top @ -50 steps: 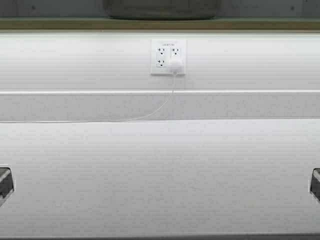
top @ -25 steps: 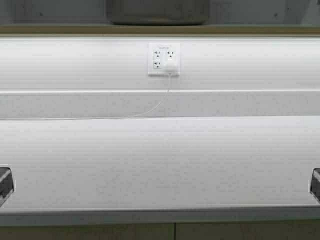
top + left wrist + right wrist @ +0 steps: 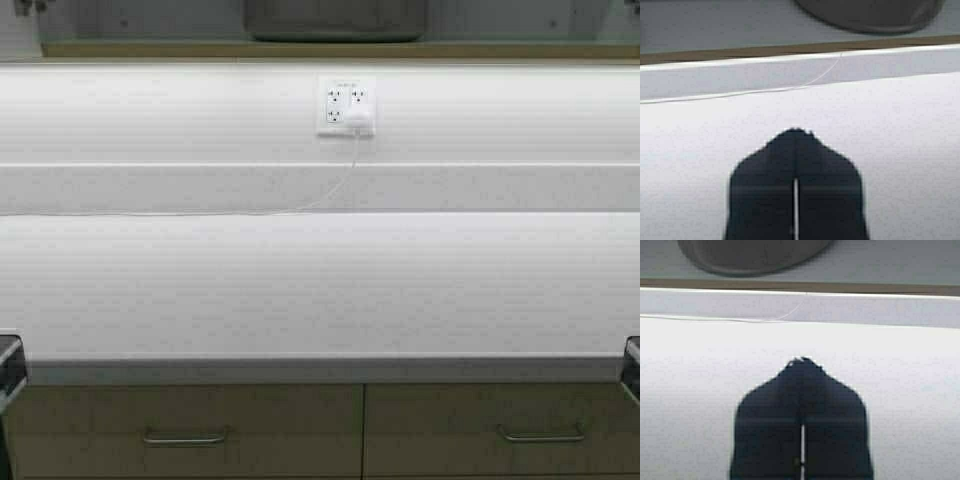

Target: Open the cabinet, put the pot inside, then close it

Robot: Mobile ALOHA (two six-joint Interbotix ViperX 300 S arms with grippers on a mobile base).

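Note:
The pot (image 3: 335,18) shows as a grey rounded body inside the cabinet (image 3: 150,47), whose tan bottom edge and grey inside run along the top of the high view. Part of an open door shows at the top left. My left gripper (image 3: 796,132) is shut and empty, held low over the white counter, with the pot (image 3: 875,15) far ahead and above it. In the same way my right gripper (image 3: 802,361) is shut on nothing, and the pot (image 3: 750,255) sits far ahead of it. In the high view only dark bits of the arms show at the left (image 3: 8,365) and right (image 3: 632,365) edges.
A white counter (image 3: 320,290) spans the view, with a backsplash behind it. A wall outlet (image 3: 346,105) holds a white plug, and its thin cord (image 3: 330,195) trails left along the counter. Below the counter edge are tan drawers with horizontal handles (image 3: 185,437) (image 3: 540,435).
The robot has driven backward from the counter: the counter's front edge and the drawers below it have come into view, and the outlet has shifted slightly. Both grippers stay shut.

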